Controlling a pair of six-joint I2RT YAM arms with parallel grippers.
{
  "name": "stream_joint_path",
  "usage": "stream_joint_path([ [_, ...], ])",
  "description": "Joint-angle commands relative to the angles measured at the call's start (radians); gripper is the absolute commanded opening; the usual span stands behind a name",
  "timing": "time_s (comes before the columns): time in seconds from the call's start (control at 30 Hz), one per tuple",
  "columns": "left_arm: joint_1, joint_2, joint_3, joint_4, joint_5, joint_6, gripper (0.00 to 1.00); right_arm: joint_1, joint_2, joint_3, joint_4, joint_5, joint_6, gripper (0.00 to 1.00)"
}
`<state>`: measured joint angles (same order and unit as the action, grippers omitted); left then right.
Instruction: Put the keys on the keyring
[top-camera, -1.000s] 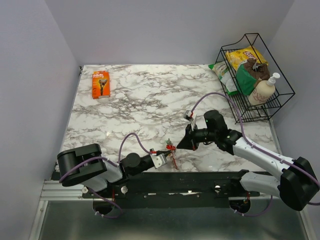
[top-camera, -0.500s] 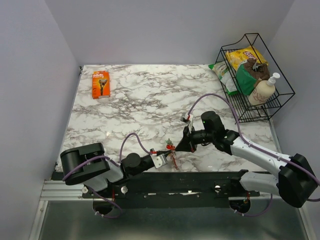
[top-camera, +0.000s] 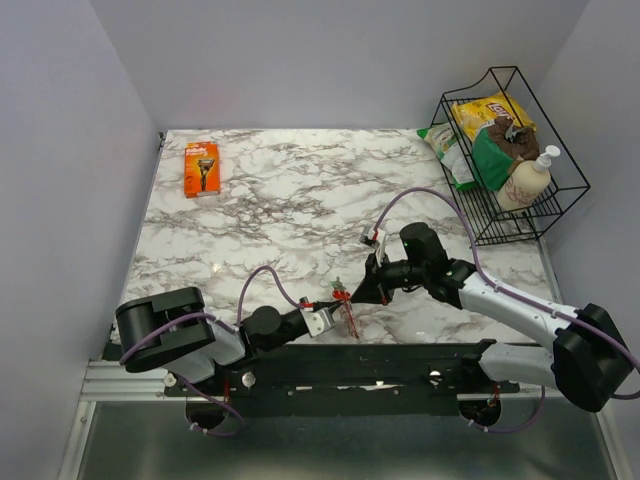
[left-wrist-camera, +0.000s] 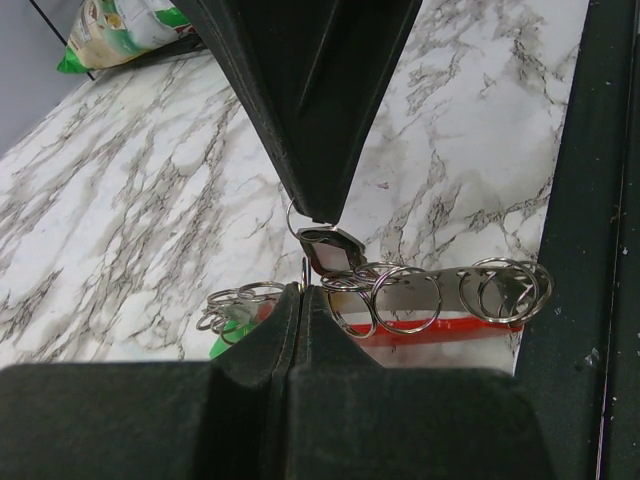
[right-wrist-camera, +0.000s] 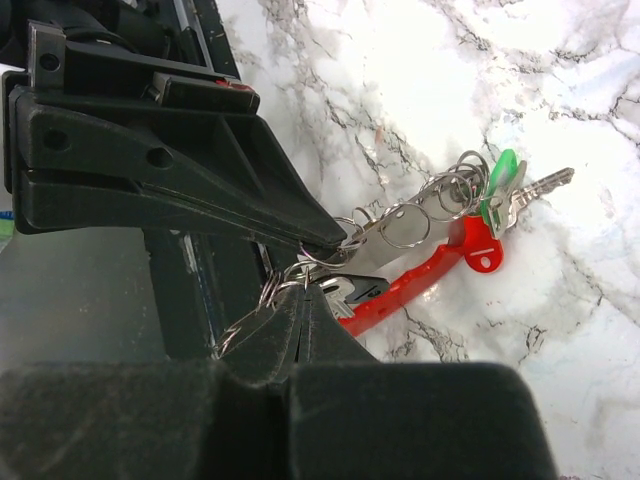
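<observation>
above the marble table (top-camera: 270, 210), near its front edge, the left gripper (left-wrist-camera: 303, 298) and right gripper (right-wrist-camera: 304, 295) met tip to tip, both with fingers pressed together. the keys (right-wrist-camera: 440, 215) hung between them, each tip pinching one of the bunch's wire rings. the red tag (right-wrist-camera: 420, 275) trailed just beyond the tips, the green head (right-wrist-camera: 500, 190) at its far end. the black keyring could not be picked out.

The keys (right-wrist-camera: 535, 187) and their split rings (left-wrist-camera: 405, 300) are bright, shiny metal — the curved red tag (right-wrist-camera: 425, 270) and green head (right-wrist-camera: 500, 190) glossy plastic. The fingers (left-wrist-camera: 320, 100) look matt black plastic. The tabletop (top-camera: 280, 200) — smooth, polished, veined marble.
</observation>
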<state>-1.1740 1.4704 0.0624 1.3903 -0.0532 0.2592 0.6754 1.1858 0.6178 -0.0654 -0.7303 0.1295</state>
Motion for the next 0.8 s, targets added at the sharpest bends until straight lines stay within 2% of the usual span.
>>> stream_joint_path([
  [0.0,-0.009,-0.038,-0.194,0.294,-0.019,0.005,0.00,0.007,0.014,0.013,-0.011,0.006,-0.014,0.01],
  [0.77,-0.009,-0.055,-0.190,0.294,-0.007,0.000,0.00,0.030,0.057,0.016,-0.033,-0.008,-0.018,0.01],
])
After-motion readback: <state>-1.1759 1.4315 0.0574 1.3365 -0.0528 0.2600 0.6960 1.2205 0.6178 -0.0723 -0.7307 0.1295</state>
